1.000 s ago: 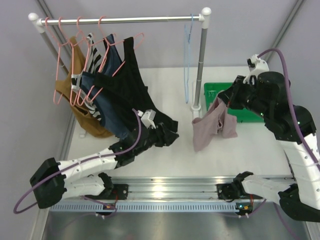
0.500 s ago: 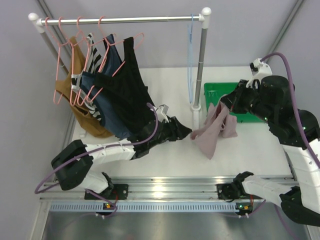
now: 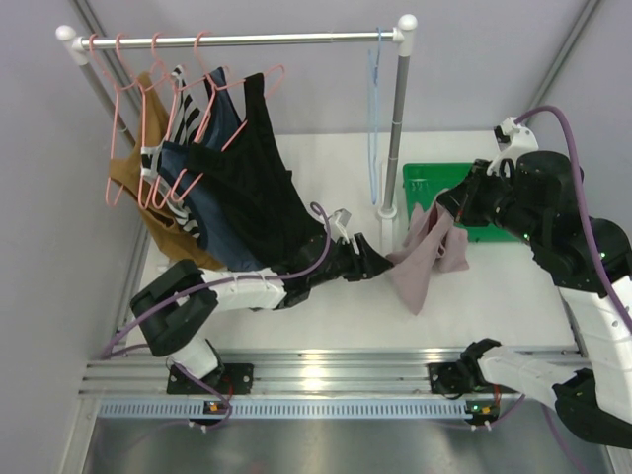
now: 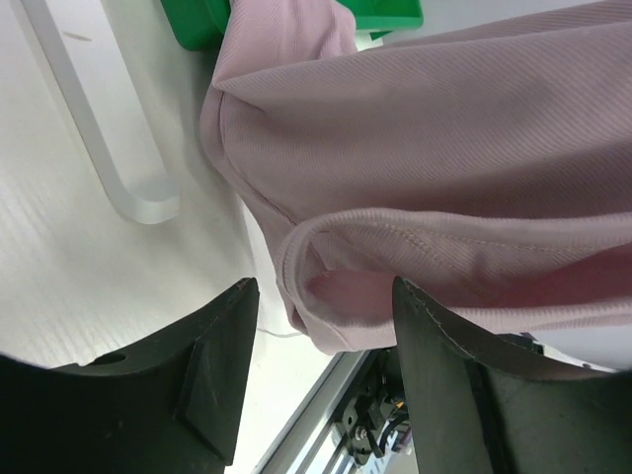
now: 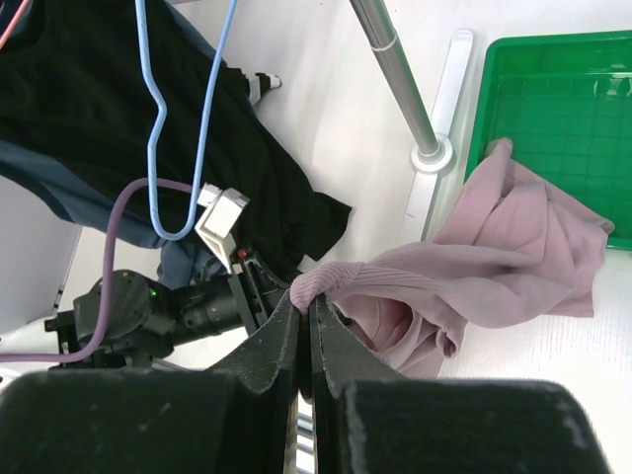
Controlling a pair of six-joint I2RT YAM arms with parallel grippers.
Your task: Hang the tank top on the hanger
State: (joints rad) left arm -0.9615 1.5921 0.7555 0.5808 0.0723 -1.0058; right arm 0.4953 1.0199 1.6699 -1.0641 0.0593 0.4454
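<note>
Tank top (image 3: pixel 427 259): judged light, limp, slippy knit; dangles from right gripper (image 5: pixel 308 296), pinched shut on a fold, hem just ahead of left gripper (image 4: pixel 321 291), fingers parted; best taken at seamed hem.

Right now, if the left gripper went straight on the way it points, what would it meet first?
The tank top: its folded hem hangs just ahead, between the open fingers of the left gripper. Whether cloth and fingers touch is unclear.
</note>
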